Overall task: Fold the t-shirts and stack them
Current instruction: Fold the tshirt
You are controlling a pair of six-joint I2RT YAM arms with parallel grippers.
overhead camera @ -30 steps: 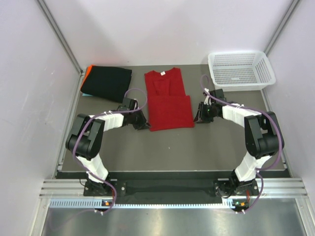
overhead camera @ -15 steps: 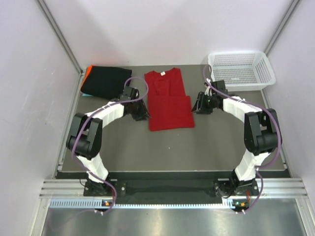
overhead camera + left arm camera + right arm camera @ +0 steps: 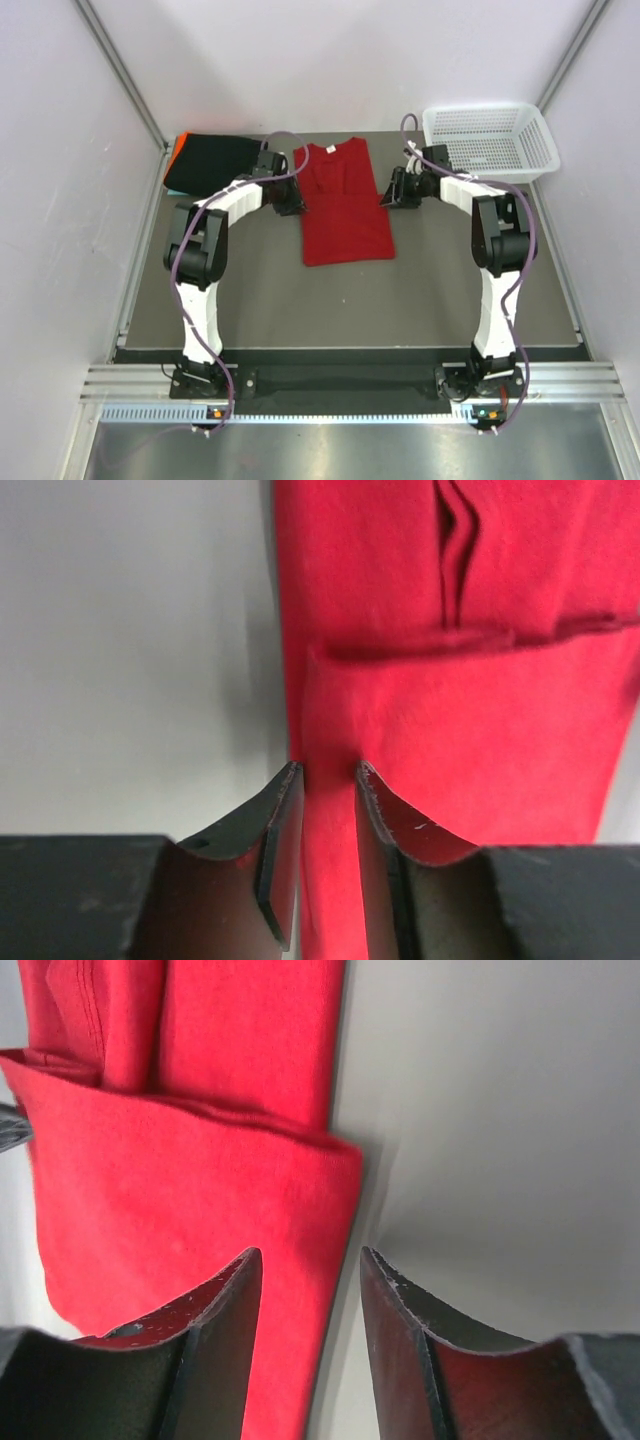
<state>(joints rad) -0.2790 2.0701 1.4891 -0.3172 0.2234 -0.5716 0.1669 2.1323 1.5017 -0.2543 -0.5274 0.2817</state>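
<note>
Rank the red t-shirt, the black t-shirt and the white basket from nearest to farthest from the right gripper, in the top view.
1. red t-shirt: its edge lies right beside the right gripper, mid-table.
2. white basket: back right corner.
3. black t-shirt: back left, beyond the red one.

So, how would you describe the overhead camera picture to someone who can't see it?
A partly folded red t-shirt lies in the middle of a dark table, with the left arm and right arm reaching to its two side edges. A folded black t-shirt sits at the far left, a white mesh basket at the far right.
</note>
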